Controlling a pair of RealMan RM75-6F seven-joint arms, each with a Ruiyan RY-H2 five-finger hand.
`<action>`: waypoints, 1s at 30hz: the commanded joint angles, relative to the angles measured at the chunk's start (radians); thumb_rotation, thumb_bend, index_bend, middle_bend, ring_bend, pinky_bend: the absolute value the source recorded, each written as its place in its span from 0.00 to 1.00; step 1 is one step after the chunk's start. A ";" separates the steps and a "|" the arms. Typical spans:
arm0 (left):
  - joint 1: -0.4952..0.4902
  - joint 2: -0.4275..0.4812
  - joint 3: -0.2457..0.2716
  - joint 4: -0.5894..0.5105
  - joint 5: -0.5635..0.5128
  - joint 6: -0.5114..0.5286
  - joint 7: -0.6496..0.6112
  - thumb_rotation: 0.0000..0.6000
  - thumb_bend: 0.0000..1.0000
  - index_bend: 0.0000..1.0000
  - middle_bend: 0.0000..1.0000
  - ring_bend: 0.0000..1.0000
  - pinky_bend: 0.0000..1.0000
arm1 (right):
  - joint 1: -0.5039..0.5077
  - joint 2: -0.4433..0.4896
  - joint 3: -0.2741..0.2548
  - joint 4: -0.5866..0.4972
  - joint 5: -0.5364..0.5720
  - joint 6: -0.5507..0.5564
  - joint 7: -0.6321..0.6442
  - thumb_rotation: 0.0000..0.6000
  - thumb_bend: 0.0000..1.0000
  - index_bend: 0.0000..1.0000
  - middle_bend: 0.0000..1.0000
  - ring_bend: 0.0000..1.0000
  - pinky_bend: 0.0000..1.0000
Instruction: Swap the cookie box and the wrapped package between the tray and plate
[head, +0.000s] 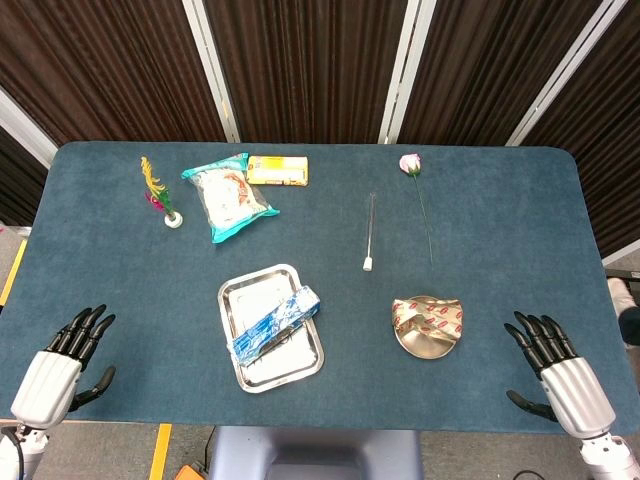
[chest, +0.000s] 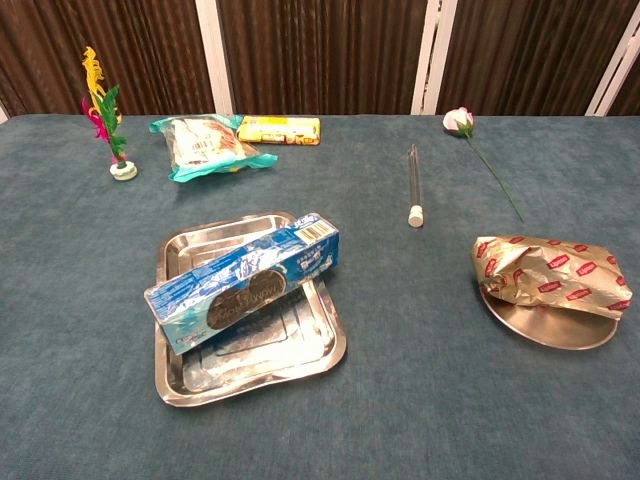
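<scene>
- Left hand (head: 62, 362) and right hand (head: 556, 368) hover above the blue table (head: 500, 210), fingers spread, empty.
- Cookie box (chest: 245, 282) lies across the tray (chest: 320, 350); wrapped package (chest: 553, 273) tops the plate (chest: 545, 328).
- Dark slatted wall behind.

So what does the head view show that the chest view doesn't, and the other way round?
Only the head view shows the left hand and right hand, both open, raised above the near table edge, holding nothing. It also shows the table's whole outline.

Only the chest view shows the cookie box's printed side and that it lies tilted across the tray's rim, and the plate under the wrapped package from the side.

Both show the tray, box, package, plate, snack bag, yellow pack, feather toy, tube and rose.
</scene>
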 joint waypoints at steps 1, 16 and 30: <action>-0.006 -0.012 -0.003 -0.006 -0.029 -0.028 -0.005 1.00 0.38 0.00 0.00 0.01 0.16 | 0.002 0.000 -0.001 -0.002 0.001 -0.006 -0.001 1.00 0.20 0.00 0.00 0.00 0.00; -0.183 -0.141 -0.010 -0.250 -0.034 -0.308 -0.058 1.00 0.35 0.00 0.00 0.00 0.05 | 0.015 0.017 -0.006 -0.012 -0.011 -0.023 0.058 1.00 0.19 0.00 0.00 0.00 0.00; -0.306 -0.358 -0.108 -0.247 -0.274 -0.541 0.198 1.00 0.34 0.00 0.00 0.00 0.00 | 0.029 0.060 -0.009 -0.012 -0.014 -0.014 0.172 1.00 0.18 0.00 0.00 0.00 0.00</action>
